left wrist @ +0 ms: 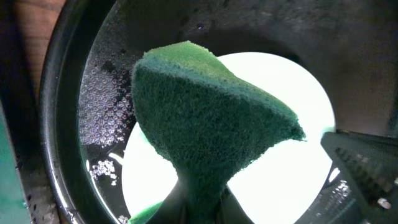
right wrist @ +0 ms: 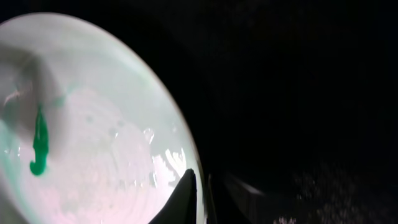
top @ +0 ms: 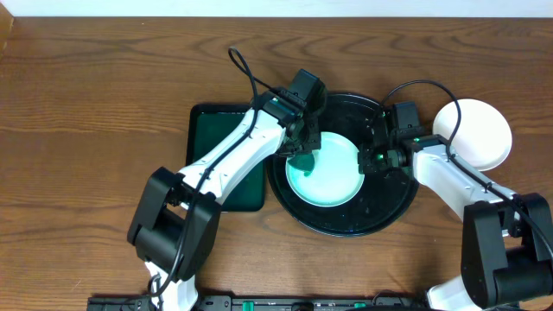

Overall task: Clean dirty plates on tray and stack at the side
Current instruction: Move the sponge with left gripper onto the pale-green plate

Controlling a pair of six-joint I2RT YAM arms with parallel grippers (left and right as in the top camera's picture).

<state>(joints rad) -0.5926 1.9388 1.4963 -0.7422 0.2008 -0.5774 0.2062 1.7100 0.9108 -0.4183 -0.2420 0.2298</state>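
A mint-tinted white plate (top: 333,177) lies in the round black tray (top: 346,226). My left gripper (top: 302,154) is shut on a dark green sponge (left wrist: 205,118) and holds it over the plate's left part (left wrist: 292,180). My right gripper (top: 377,159) is closing on the plate's right rim, which sits between its fingers (right wrist: 202,186). The right wrist view shows the wet plate surface (right wrist: 93,124) with a green smear (right wrist: 39,146) on it. A white plate (top: 473,134) lies on the table to the right of the tray.
A dark green rectangular tray (top: 220,147) lies just left of the black tray, under my left arm. The black tray's floor (left wrist: 93,106) is wet with droplets. Brown wooden table (top: 86,104) lies all around.
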